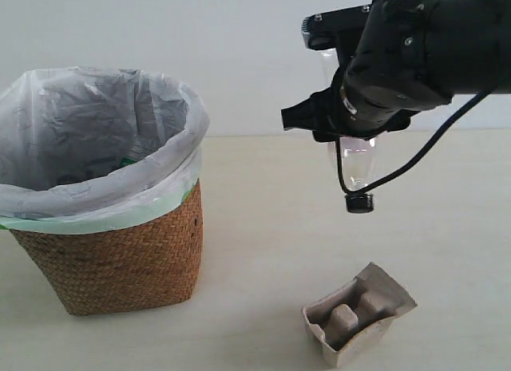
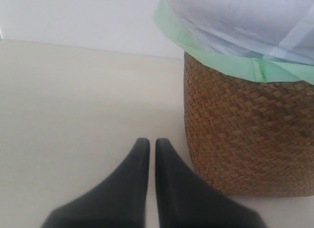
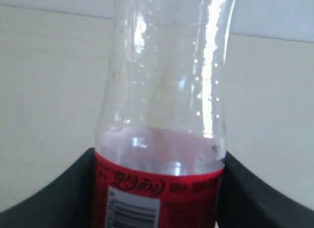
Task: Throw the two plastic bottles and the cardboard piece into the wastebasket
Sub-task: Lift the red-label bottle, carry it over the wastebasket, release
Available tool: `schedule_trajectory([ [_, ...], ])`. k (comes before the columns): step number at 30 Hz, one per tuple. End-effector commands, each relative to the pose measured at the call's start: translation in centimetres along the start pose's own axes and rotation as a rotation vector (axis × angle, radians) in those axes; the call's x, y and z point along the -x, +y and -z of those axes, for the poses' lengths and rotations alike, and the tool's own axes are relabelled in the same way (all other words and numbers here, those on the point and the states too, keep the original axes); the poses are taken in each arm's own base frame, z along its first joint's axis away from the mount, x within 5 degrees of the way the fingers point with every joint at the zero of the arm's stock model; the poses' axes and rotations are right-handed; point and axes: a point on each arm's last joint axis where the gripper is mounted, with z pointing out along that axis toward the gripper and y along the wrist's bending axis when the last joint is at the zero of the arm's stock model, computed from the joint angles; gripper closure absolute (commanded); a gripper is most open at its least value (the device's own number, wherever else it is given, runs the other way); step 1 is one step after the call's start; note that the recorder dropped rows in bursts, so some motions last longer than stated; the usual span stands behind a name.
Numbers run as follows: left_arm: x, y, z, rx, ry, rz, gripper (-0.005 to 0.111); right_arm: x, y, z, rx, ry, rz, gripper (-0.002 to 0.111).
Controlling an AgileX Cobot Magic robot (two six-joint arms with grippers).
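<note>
My right gripper (image 1: 351, 120) hangs high at the right, shut on the red-label bottle (image 1: 356, 159), which points down with its black cap (image 1: 359, 203) lowest. Up close, the red label and barcode of that bottle (image 3: 162, 115) fill the space between the two black fingers (image 3: 64, 198). The cardboard piece (image 1: 359, 311) lies on the table below the bottle, near the front edge. The wastebasket (image 1: 120, 251) stands at the left, well apart from the bottle. A faint green-and-white shape (image 1: 128, 159) shows through its liner. My left gripper (image 2: 152, 142) is shut on nothing, well above the table beside the wastebasket (image 2: 245, 139).
The pale table (image 1: 271, 227) stretches between the basket and the cardboard. The white plastic bag (image 1: 96, 116) folds widely over the basket's rim. A black cable (image 1: 415, 159) loops under the right arm. A white wall stands behind.
</note>
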Motion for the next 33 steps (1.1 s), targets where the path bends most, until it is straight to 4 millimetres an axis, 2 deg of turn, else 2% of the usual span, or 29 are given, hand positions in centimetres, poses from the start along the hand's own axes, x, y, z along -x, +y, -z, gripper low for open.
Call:
schedule_trajectory([
  [1,-0.1,0.0,0.0,-0.004,0.000,0.000,0.103,0.1,-2.6,0.2,-0.141,0.038,-0.029,0.108],
  [4,-0.1,0.0,0.0,-0.004,0.000,0.000,0.103,0.2,-4.1,-0.3,-0.160,0.069,-0.032,0.108],
  [8,-0.1,0.0,0.0,-0.004,0.000,0.000,0.103,0.9,-8.5,-0.5,-0.160,0.120,-0.069,0.108],
  [10,-0.1,0.0,0.0,-0.004,0.000,0.000,0.103,1.3,-11.8,-0.5,-0.132,0.136,-0.107,0.108],
  [12,-0.1,0.0,0.0,-0.004,0.000,0.000,0.103,1.4,-13.5,-0.5,-0.109,0.148,-0.089,0.108],
  [18,-0.1,0.0,0.0,-0.004,0.000,0.000,0.103,1.3,-15.9,-0.4,-0.040,0.166,-0.135,0.108],
  [21,-0.1,0.0,0.0,-0.004,0.000,0.000,0.103,0.9,-16.5,-0.4,-0.019,0.205,-0.156,0.108],
  [33,-0.1,0.0,0.0,-0.004,0.000,0.000,0.103,0.9,-16.5,-0.4,-0.011,0.210,-0.174,0.108],
])
